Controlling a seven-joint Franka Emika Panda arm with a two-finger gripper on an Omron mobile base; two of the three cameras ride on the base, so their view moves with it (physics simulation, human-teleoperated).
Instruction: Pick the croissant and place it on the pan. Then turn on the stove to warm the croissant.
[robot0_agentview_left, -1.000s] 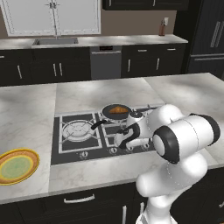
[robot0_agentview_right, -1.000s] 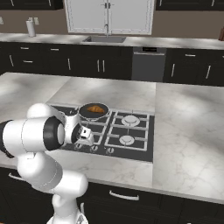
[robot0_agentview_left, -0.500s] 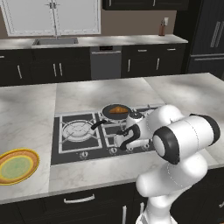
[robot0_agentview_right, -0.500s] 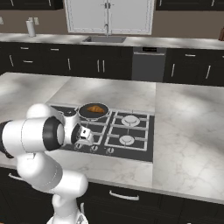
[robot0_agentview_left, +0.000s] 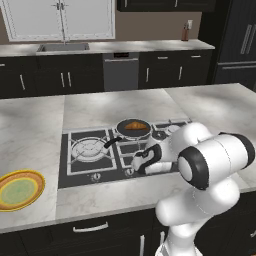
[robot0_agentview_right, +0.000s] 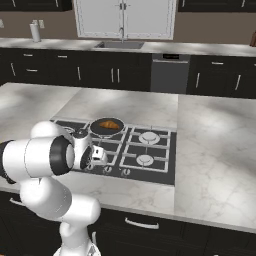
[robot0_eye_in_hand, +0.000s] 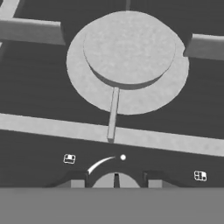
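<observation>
At the front edge of the stove, the gripper sits low over the row of knobs, its finger tips standing to either side of one knob whose pointer line faces up toward the burner. The jaws are drawn in to about the knob's width, and they appear to be pinched on that knob, though the contact itself is cut off at the bottom of the hand view. Just past the knob, further onto the stove, lies a grey grate bar and behind it a round silver burner, unlit as far as can be seen; no flame shows.

Further back on the stove, on the rear middle burner, stands the pan with its short handle pointing toward the stove's left front. The croissant lies inside it, so the first half of the job looks done. What is left, by my reading, is turning the knob until the burner under the pan is on.

Well to the left of the stove, on the counter, the plate sits bare.
</observation>
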